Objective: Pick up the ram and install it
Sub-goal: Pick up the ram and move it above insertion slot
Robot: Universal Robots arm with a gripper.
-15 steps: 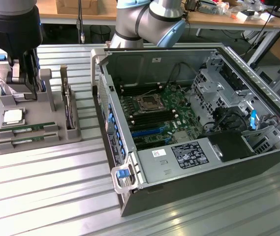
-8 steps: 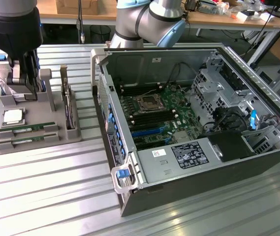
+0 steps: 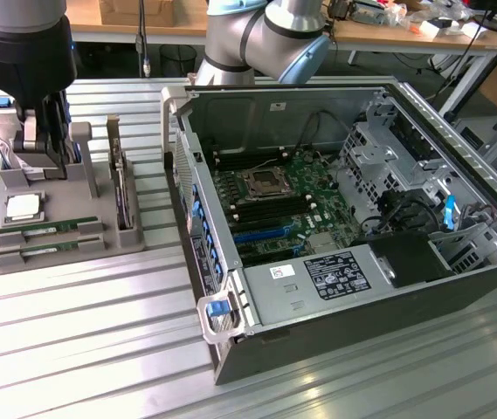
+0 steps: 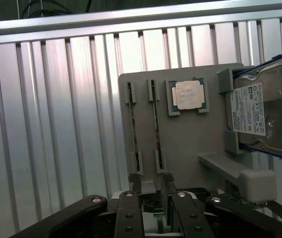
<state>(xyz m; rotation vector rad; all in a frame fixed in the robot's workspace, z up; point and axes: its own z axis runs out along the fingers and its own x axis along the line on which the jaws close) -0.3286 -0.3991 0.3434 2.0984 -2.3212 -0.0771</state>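
Wrist view: end effector (image 4: 151,181), jaws open, hovers over the grey holder (image 4: 180,144), whose slots keep the ram (image 4: 155,121) edge-up, presumably for an easy pinch.

Bright light glares off the ribbed table (image 3: 73,349)
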